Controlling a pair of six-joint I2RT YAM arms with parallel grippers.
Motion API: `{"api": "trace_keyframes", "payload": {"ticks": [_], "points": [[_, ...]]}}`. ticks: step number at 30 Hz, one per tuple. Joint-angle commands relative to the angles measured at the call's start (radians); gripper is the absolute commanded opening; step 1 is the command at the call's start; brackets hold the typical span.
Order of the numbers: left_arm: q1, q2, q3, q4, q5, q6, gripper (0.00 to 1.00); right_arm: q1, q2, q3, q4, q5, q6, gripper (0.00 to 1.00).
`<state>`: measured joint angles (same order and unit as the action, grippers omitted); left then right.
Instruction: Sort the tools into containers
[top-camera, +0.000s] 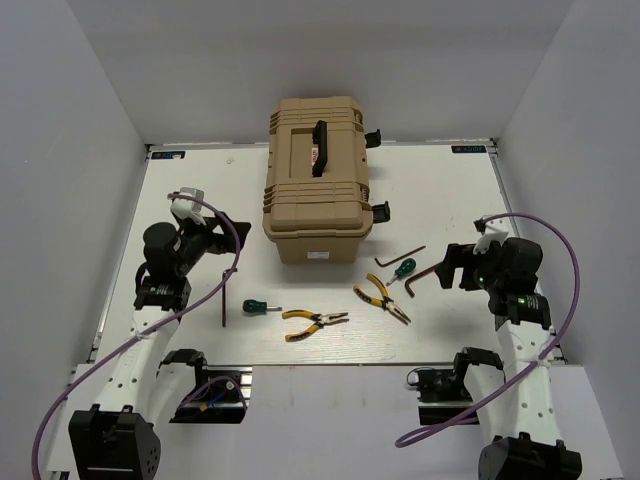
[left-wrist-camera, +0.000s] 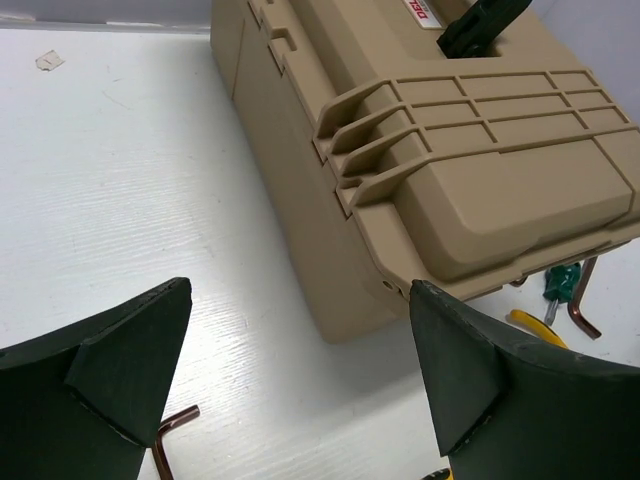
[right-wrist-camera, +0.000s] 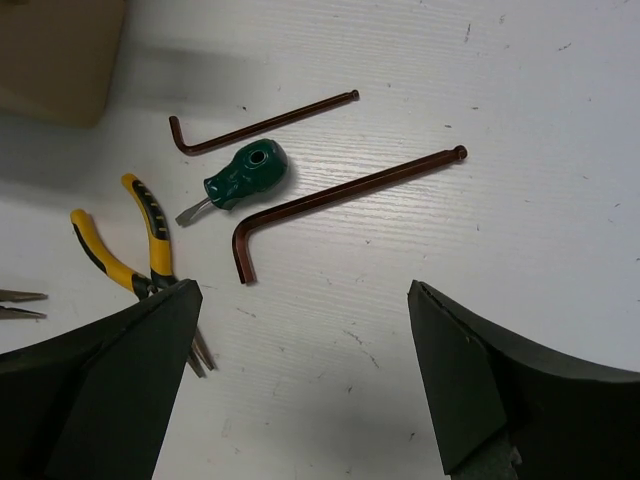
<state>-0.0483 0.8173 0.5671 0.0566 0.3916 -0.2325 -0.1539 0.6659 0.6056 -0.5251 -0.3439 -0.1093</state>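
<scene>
The right fingers (right-wrist-camera: 110, 390) stand wide apart with nothing between them, hanging above the tools at the right; the left fingers (left-wrist-camera: 120, 380) are likewise apart and empty, and face the toolbox (top-camera: 315, 185). Every tool lies loose on the tabletop (top-camera: 450, 190) in front of that box; none is inside it.

The lid looks shut, so the step in hand is probably opening it. The nearer latch (top-camera: 381, 211) and the farther latch (top-camera: 378, 137), both on its right side, want releasing first. One arm would do well to steady the box while the other lifts the lid, or it may slide.

Counted from the near edge:
- two pliers: the middle pliers (top-camera: 315, 322); the right pliers (top-camera: 382, 297)
- two screwdrivers: the left screwdriver (top-camera: 258, 307); the right screwdriver (top-camera: 402, 268)
- three hex keys: the left hex key (top-camera: 224, 298); the long hex key (top-camera: 425, 275); the short hex key (top-camera: 398, 257)
- one toolbox, farthest back
</scene>
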Motion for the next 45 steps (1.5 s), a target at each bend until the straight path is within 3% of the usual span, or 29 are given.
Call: {"api": "trace_keyframes", "payload": {"ticks": [1,8,11,13,15,16,18,19,24,25,27,28,29,32,35,39,42,45], "points": [[-0.004,-0.003,0.014,0.005,-0.013,0.009,1.00,-0.007,-0.005,0.008,0.000,-0.012,-0.006,0.90],[-0.004,0.006,0.014,0.005,-0.013,0.009,0.95,-0.015,-0.011,-0.003,-0.009,-0.059,-0.055,0.90],[-0.004,0.025,0.014,0.005,0.006,0.009,0.79,-0.018,-0.014,-0.013,-0.016,-0.087,-0.101,0.90],[-0.004,0.035,0.024,0.005,0.027,0.009,0.62,-0.022,-0.014,-0.023,-0.024,-0.101,-0.119,0.89],[-0.004,0.036,0.024,0.005,0.039,0.009,0.42,-0.026,-0.014,-0.027,-0.029,-0.116,-0.138,0.73],[-0.004,0.045,0.024,0.005,0.039,0.009,0.22,-0.029,-0.011,-0.029,-0.032,-0.118,-0.138,0.43],[-0.004,0.057,0.033,0.015,0.065,-0.002,0.05,-0.030,-0.006,-0.033,-0.020,-0.095,-0.135,0.01],[-0.004,0.071,0.033,0.028,0.076,-0.013,0.00,-0.030,-0.005,-0.033,-0.021,-0.087,-0.133,0.00],[-0.004,0.098,0.098,0.051,0.153,-0.013,0.00,-0.029,0.024,-0.020,-0.035,-0.064,-0.135,0.00],[-0.004,0.098,0.114,0.051,0.164,-0.013,0.00,-0.027,0.026,-0.018,-0.036,-0.060,-0.133,0.18],[-0.013,0.098,0.186,0.029,0.164,-0.022,0.03,-0.029,0.035,-0.015,-0.039,-0.053,-0.133,0.34],[-0.013,0.108,0.216,0.020,0.173,-0.022,0.24,-0.030,0.037,-0.006,-0.039,-0.049,-0.130,0.51],[-0.013,0.117,0.250,0.008,0.173,-0.022,0.36,-0.029,0.044,-0.003,-0.041,-0.049,-0.128,0.56],[-0.022,0.160,0.390,-0.023,0.182,-0.048,0.68,-0.026,0.054,0.011,-0.059,-0.052,-0.127,0.63],[-0.041,0.296,0.542,-0.046,0.243,-0.082,0.75,-0.024,0.063,0.020,-0.067,-0.050,-0.121,0.69],[-0.094,0.515,0.762,-0.087,0.271,-0.111,0.77,-0.021,0.077,0.033,-0.081,-0.066,-0.116,0.70],[-0.158,0.690,0.949,-0.211,0.234,-0.084,0.80,-0.018,0.087,0.040,-0.092,-0.073,-0.113,0.70],[-0.247,0.840,1.164,-0.383,0.082,-0.015,0.82,-0.013,0.090,0.045,-0.096,-0.075,-0.113,0.70]]}}
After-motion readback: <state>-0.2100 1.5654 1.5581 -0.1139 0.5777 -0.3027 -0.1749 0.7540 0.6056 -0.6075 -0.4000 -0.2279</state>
